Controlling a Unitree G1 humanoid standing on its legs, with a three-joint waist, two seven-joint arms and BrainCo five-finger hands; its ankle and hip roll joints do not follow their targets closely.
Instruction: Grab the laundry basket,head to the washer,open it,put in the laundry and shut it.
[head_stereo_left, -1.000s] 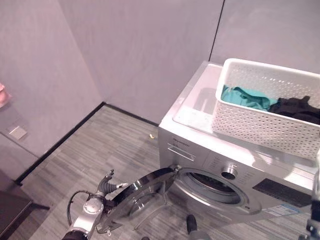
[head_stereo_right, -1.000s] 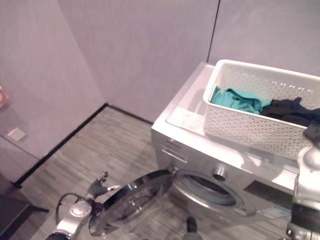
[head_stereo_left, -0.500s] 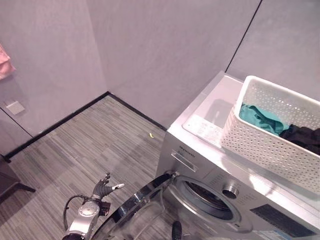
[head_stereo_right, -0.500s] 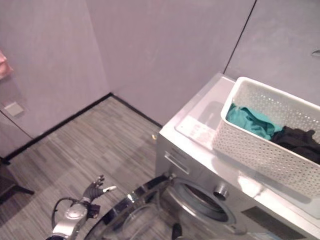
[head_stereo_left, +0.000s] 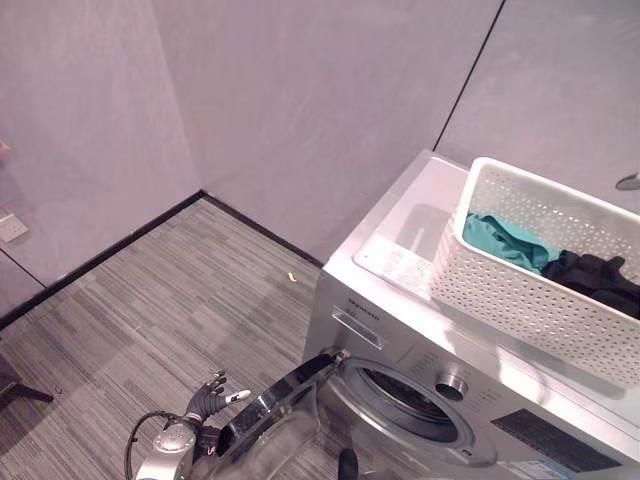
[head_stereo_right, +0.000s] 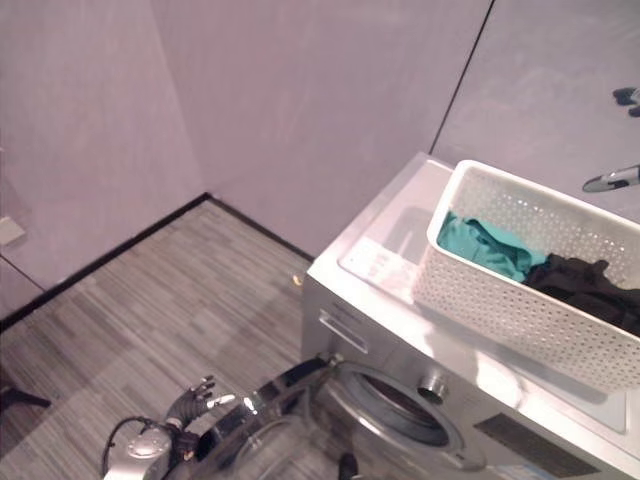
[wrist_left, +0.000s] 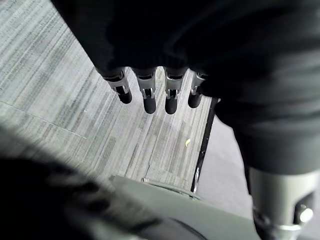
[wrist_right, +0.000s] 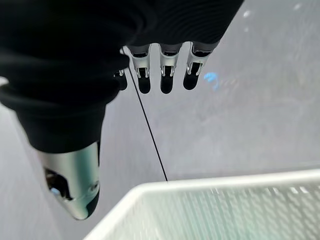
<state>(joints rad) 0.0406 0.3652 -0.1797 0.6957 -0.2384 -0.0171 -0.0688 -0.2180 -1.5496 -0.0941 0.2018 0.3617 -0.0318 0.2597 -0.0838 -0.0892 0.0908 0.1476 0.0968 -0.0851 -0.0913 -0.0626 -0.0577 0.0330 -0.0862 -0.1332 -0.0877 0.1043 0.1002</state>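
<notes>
- Two garments lie in the basket (head_stereo_left: 540, 290): a teal cloth (head_stereo_left: 503, 240) toward its left end and a black cloth (head_stereo_left: 592, 275) to the right of it, the two touching
- the basket is white and perforated, and stands on top of the washer (head_stereo_left: 400, 330), over the right part of the lid
- the washer is silver, set against the grey wall (head_stereo_left: 320, 100); its round door (head_stereo_left: 262, 425) is swung wide open to the left, leaving the drum opening (head_stereo_left: 405, 392) uncovered
- a knob (head_stereo_left: 452, 383) sits on the front panel just above and right of the opening, and a drawer front (head_stereo_left: 357, 327) is at the panel's upper left
- the left hand (head_stereo_left: 210, 395) is low, just beside the outer edge of the open door; whether it touches the rim cannot be told
- in the left wrist view its fingers (wrist_left: 150, 102) are straight and spread apart over the striped floor (wrist_left: 75, 100), holding nothing
- the right hand (head_stereo_right: 612, 180) is raised at the far right, above and behind the basket's back rim, apart from it
- in the right wrist view its fingers (wrist_right: 165, 77) are straight and side by side, with the thumb (wrist_right: 75, 185) set apart, empty, above the basket's white rim (wrist_right: 215, 187)
- a small yellow scrap (head_stereo_left: 292, 276) lies on the floor near the washer's left rear corner
</notes>
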